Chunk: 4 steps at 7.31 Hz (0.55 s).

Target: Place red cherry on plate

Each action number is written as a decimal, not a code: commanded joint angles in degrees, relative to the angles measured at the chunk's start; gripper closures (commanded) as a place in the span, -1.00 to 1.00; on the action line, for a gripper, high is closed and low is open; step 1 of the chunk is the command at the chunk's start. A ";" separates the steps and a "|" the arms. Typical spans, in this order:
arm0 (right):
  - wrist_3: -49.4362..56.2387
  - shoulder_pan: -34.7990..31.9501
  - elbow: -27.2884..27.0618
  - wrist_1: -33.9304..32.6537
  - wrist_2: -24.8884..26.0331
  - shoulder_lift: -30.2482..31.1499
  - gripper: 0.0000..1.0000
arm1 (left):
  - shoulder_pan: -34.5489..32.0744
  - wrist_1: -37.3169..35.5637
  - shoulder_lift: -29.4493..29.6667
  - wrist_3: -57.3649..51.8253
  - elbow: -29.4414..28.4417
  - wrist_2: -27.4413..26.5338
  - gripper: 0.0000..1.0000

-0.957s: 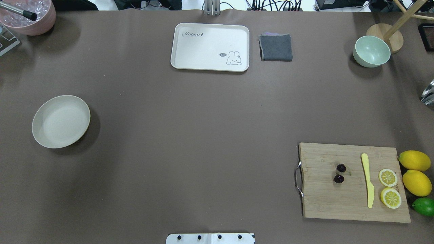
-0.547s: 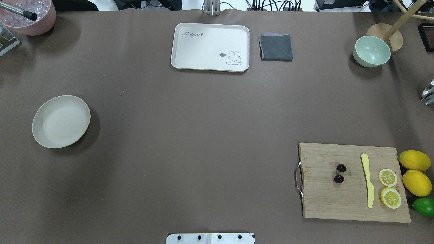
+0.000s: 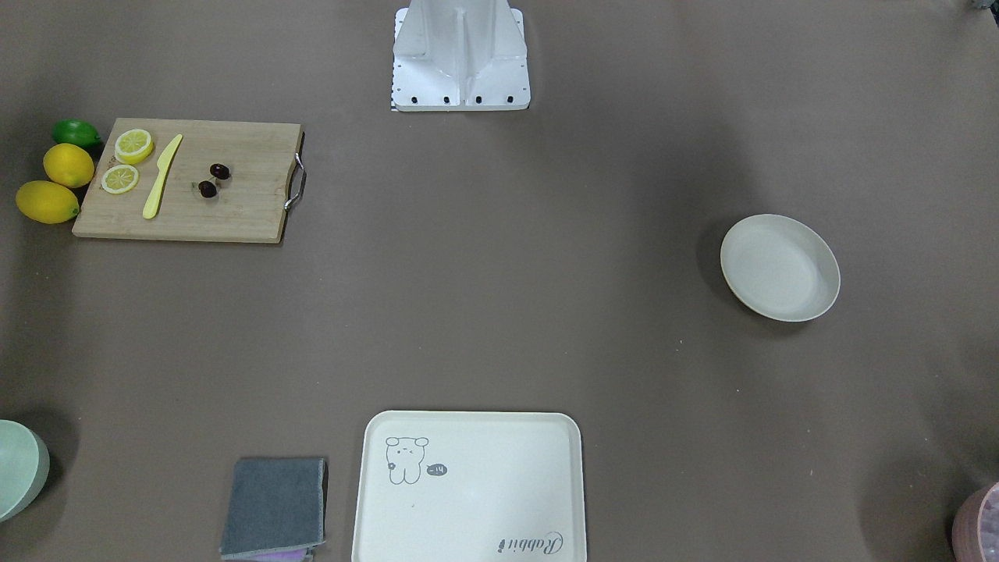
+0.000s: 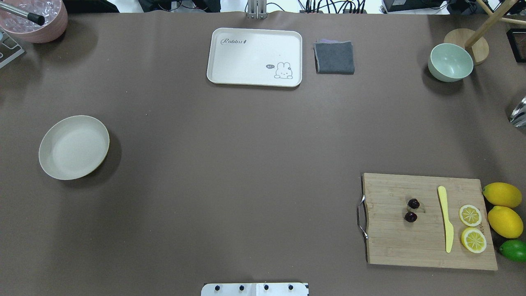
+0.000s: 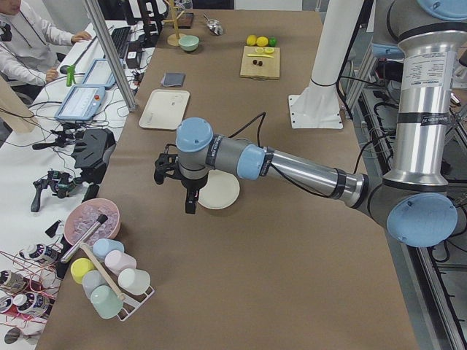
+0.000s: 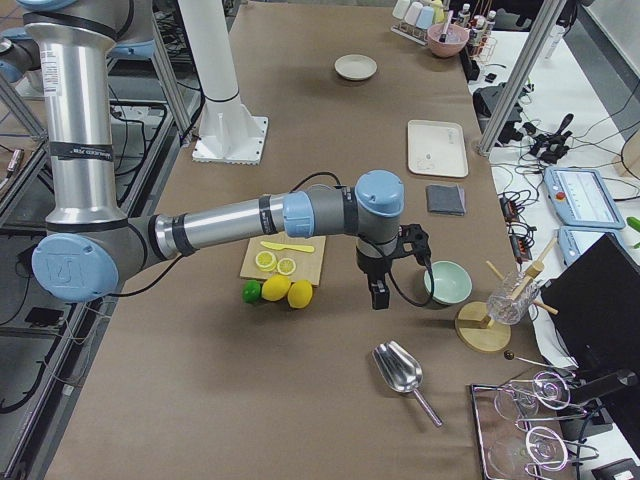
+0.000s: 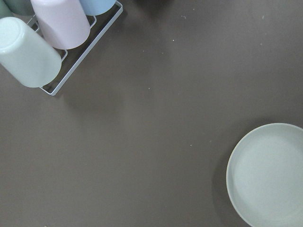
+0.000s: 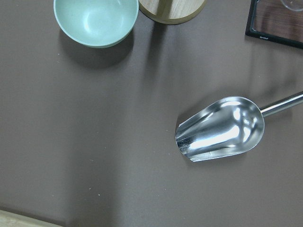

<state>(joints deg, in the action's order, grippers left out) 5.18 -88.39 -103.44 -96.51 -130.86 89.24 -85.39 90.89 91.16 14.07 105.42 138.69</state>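
None of the task is done; at the left the plate lies bare, the left gripper near it; the red cherry rests near right on the wooden cutting board; right gripper beyond; both stand wide open; pick, carry and release are all left.

Glossy dark red, nearly black, on the cherries; plain cream-white on the plate; flat brown across the tabletop. Pale wood grain on the cutting board, beside a light yellow knife, yellow lemon slices, yellow lemons and a green lime. Cream tray with a grey rabbit drawing, dark grey cloth, pale green bowl.
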 commanded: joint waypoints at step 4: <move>0.10 0.68 0.43 0.36 -0.62 0.14 -1.00 | 20.84 43.23 1.73 24.04 -24.50 -4.19 -0.97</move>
<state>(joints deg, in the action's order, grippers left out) 5.18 -87.82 -103.09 -96.25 -131.59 89.30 -68.72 122.06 92.14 32.69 88.72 137.31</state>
